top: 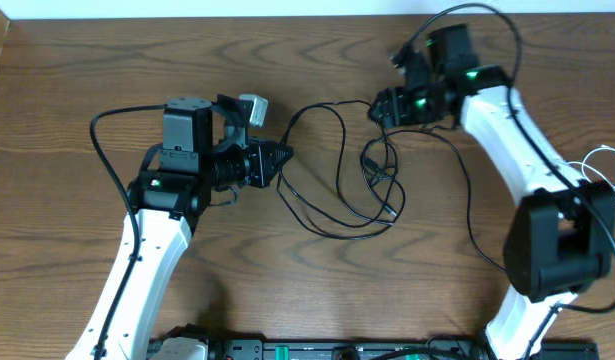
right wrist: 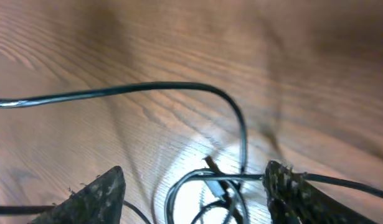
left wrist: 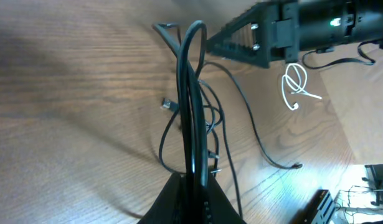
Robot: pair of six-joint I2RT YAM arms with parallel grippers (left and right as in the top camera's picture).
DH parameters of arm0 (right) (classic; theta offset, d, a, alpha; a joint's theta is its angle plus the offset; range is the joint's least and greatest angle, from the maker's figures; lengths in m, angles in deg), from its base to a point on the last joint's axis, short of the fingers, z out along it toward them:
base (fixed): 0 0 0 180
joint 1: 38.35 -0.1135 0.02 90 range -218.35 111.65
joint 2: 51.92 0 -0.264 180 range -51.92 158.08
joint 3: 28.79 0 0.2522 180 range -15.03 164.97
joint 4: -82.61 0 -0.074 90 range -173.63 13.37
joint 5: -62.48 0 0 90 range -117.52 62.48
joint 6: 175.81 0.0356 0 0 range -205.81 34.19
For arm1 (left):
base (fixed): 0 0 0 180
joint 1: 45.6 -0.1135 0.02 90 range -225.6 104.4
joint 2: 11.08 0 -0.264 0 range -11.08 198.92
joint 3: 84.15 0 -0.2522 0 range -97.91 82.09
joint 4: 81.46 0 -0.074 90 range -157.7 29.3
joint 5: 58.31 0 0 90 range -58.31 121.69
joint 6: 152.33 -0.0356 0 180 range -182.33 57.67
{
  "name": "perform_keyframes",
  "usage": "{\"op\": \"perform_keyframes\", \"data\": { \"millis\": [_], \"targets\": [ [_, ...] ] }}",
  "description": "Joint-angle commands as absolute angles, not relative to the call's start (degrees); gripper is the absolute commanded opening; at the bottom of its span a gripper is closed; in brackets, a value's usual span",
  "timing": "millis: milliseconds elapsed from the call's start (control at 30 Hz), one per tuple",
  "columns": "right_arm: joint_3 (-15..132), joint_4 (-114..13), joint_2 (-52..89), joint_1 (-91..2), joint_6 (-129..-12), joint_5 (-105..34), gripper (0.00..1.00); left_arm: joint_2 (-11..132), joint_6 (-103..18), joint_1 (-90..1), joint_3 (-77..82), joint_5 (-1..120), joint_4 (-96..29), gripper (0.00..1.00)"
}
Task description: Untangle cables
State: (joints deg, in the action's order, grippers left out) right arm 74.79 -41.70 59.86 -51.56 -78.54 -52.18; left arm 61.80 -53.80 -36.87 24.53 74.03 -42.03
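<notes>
Pinches several strands of the black cables [top: 379,172] in the left claw [top: 284,155], shut tight, with the strands looping out from its tip. Holds the right claw [top: 379,108] wide open just over the far end of the tangle, with nothing in it. Shows the black cables lying in messy loops between both claws, mid-bench [top: 67,80], and the white cable [top: 605,168] curled alone, well apart, beside the right arm.
</notes>
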Motion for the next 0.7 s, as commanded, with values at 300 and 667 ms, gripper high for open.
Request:
{"op": "perform_keyframes", "data": {
  "millis": [300,667],
  "targets": [
    [74.5,-33.8,62.5,-56.0,-66.1,-50.5,0.56,61.8,-55.2,-36.9,24.2,68.2,-41.1,0.07],
    [66.7,-45.7,62.6,-61.9,-54.8,-42.9,0.51,61.8,-55.2,-36.9,24.2,68.3,-41.2,0.07]
  ]
}}
